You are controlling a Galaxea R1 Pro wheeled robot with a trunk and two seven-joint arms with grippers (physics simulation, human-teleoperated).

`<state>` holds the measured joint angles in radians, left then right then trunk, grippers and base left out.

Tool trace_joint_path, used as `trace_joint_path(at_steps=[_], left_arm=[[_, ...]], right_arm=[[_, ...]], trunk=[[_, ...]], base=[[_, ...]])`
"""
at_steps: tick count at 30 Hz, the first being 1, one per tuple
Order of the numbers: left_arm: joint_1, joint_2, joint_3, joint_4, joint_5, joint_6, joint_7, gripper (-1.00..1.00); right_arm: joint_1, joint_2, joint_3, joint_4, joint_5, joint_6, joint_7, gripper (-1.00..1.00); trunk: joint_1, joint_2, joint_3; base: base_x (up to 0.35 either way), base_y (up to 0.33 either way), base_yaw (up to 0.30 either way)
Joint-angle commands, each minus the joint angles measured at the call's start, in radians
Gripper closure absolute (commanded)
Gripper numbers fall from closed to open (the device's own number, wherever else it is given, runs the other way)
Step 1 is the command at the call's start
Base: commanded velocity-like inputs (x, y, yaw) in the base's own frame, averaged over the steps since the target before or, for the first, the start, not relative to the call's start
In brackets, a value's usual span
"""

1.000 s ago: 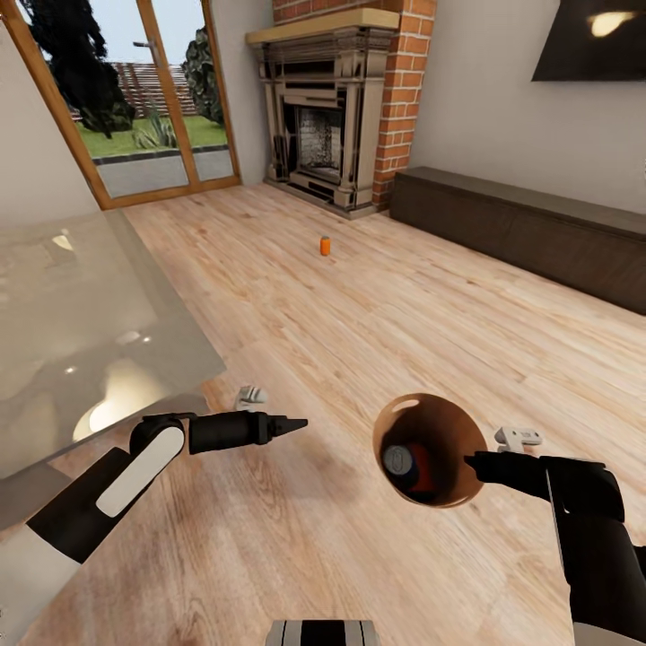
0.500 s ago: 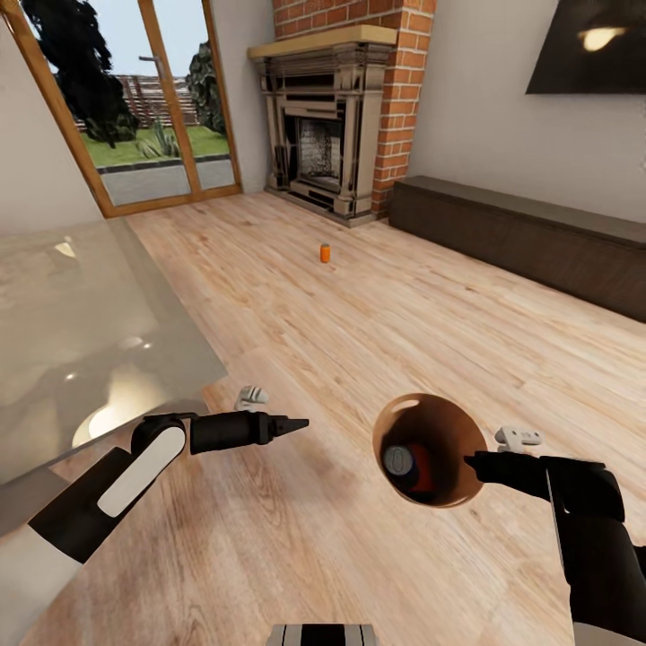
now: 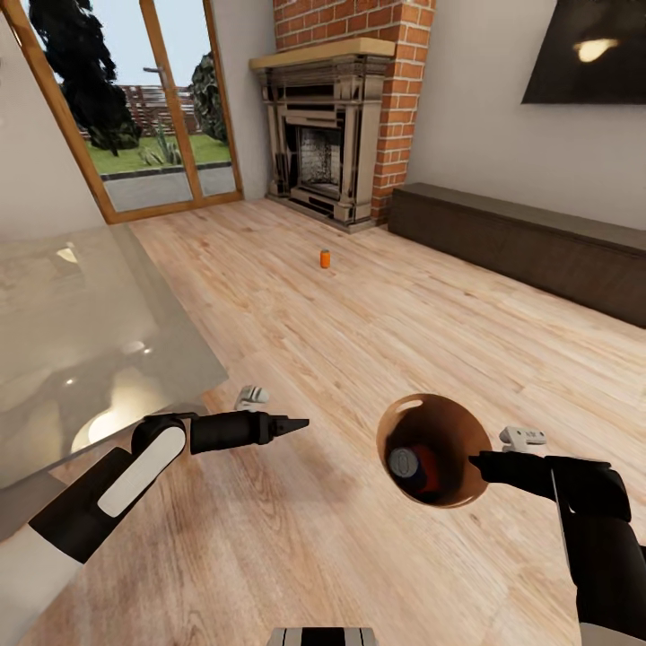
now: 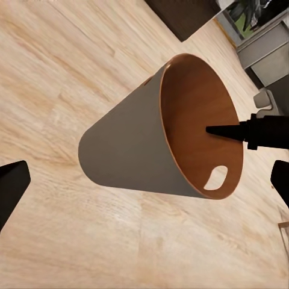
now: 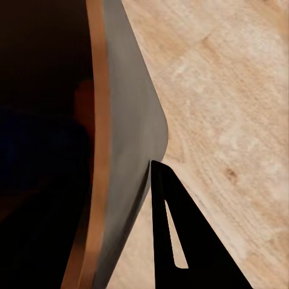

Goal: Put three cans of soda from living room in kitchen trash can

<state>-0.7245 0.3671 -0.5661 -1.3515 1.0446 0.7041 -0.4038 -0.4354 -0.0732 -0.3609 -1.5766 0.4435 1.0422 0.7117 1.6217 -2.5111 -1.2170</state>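
The right claw [image 3: 477,463] is gripping the rim of the tash can [image 3: 432,449], one finger [image 5: 180,241] outside the grey wall and the other inside, carrying it above the wood floor [image 3: 377,323] of the living room. Inside the bin, at least two cans are lying: a dark one with a silver top [image 3: 404,463] and an orange one [image 3: 425,470] beside it. The third, an orange can [image 3: 325,258], is standing on the floor well ahead, near the fireplace [image 3: 323,135]. The left claw [image 3: 296,423] is hanging empty, fingers wide apart. By my judgement, one can and the trip to the kitchen are remaining.
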Motion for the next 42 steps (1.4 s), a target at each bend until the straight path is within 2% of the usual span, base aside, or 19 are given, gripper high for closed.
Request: trace_joint_path(at_steps=[1, 42], left_arm=[[0.000, 0.000, 0.000, 0.000, 0.000, 0.000, 0.000, -1.00], [0.000, -0.008, 0.000, 0.000, 0.000, 0.000, 0.000, -1.00]], right_arm=[[0.000, 0.000, 0.000, 0.000, -0.020, 0.005, 0.001, 1.00], [-0.002, 0.001, 0.000, 0.000, -0.020, 0.005, 0.002, 1.00]], trunk=[[0.000, 0.000, 0.000], [0.000, 0.000, 0.047]], base=[[0.000, 0.000, -0.005], [0.000, 0.000, -0.183]])
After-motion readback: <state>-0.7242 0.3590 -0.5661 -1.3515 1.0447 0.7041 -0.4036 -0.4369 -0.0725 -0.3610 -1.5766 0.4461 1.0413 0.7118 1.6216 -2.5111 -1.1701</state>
